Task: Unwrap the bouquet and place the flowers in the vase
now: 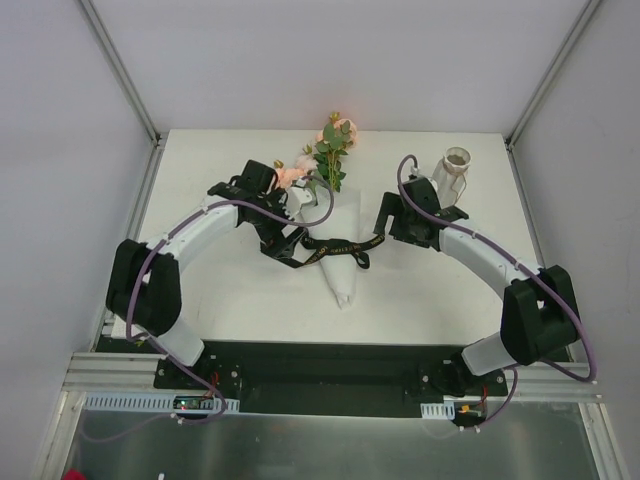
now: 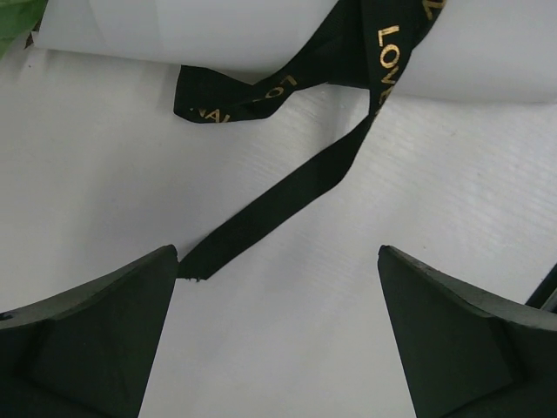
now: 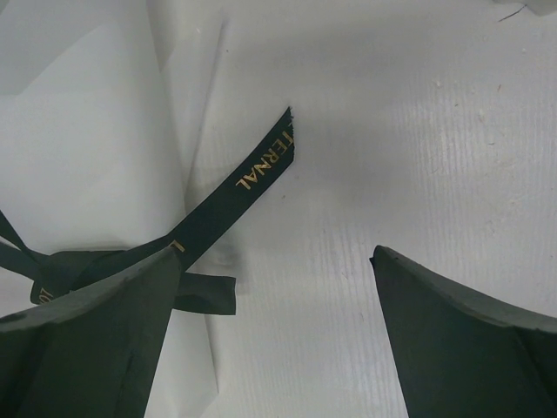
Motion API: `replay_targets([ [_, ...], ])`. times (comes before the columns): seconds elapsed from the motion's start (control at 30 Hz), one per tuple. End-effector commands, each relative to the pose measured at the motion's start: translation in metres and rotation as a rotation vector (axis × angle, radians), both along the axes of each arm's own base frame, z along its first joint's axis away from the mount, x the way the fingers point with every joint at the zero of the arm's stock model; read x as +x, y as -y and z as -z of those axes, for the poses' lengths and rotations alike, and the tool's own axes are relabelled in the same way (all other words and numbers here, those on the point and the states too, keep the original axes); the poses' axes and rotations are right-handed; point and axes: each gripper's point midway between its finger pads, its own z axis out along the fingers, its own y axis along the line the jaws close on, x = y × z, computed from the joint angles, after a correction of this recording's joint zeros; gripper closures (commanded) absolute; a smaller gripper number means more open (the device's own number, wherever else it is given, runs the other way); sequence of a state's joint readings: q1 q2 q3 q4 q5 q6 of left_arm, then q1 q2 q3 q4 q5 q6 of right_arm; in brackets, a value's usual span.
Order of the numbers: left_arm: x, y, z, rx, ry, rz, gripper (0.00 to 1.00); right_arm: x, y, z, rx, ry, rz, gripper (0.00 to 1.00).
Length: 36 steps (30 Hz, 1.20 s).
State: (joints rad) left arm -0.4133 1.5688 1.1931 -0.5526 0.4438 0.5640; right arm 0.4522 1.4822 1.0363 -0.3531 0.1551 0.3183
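The bouquet (image 1: 340, 268) lay flat on the table (image 1: 230, 300), roses at the far end and the dark ribbon (image 2: 287, 196) tied across its paper cone. The left claw (image 2: 278, 252) sat wide open just left of the bouquet, with a ribbon tail ending beside one finger. The right claw (image 3: 277, 252) gaped, holding nothing, just right of it. The vase (image 1: 453, 172) stood upright farther right of the bouquet.

Bouquet (image 1: 335, 200), mid-table:
- paper cone (image 1: 342, 275), white
- ribbon (image 2: 287, 187), black with gold lettering
- roses (image 1: 293, 176), peach-pink
- leaves (image 1: 331, 158), green

Vase (image 1: 453, 175), near the table's far right corner: whitish, translucent, ribbed

Table (image 1: 230, 295): white, faintly lined

Arms (image 1: 200, 225): white links, black joints; cables (image 1: 150, 265) purple

Left gripper (image 2: 277, 252), right gripper (image 3: 274, 251): matte black
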Motion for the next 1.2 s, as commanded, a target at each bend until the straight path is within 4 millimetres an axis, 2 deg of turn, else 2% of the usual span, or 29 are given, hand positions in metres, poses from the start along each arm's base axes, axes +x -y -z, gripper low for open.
replay_targets([
  [0.0,0.017,0.014,0.005,-0.002,0.019,0.088,0.01,0.002,-0.004,-0.012,0.058,0.041,0.014,0.05],
  [0.1,0.014,0.018,0.016,0.006,0.000,0.129,0.01,-0.002,-0.004,-0.005,0.070,0.021,0.014,0.06],
  [0.27,-0.007,0.027,0.034,0.019,-0.041,0.186,0.01,-0.002,-0.007,0.000,0.093,0.019,0.011,0.07],
  [0.43,-0.026,0.045,0.043,0.008,-0.053,0.242,0.01,0.001,-0.011,0.002,0.114,0.017,0.010,0.08],
  [0.6,-0.021,0.054,0.060,0.037,-0.045,0.262,0.01,0.003,-0.014,0.002,0.128,0.020,0.011,0.09],
  [0.77,-0.008,0.060,0.064,0.041,-0.016,0.248,0.02,0.004,-0.015,0.000,0.133,0.028,0.011,0.09],
  [0.9,-0.006,0.065,0.071,0.060,0.002,0.252,0.15,0.006,-0.016,-0.001,0.139,0.031,0.017,0.10],
  [1.0,-0.002,0.066,0.076,0.079,0.032,0.233,0.39,0.009,-0.017,-0.001,0.147,0.039,0.018,0.12],
  [1.03,0.002,0.067,0.075,0.077,0.047,0.227,0.59,0.009,-0.019,-0.001,0.150,0.038,0.018,0.13],
  [1.17,0.006,0.067,0.075,0.080,0.061,0.205,0.90,0.012,-0.021,0.003,0.160,0.029,0.021,0.14],
])
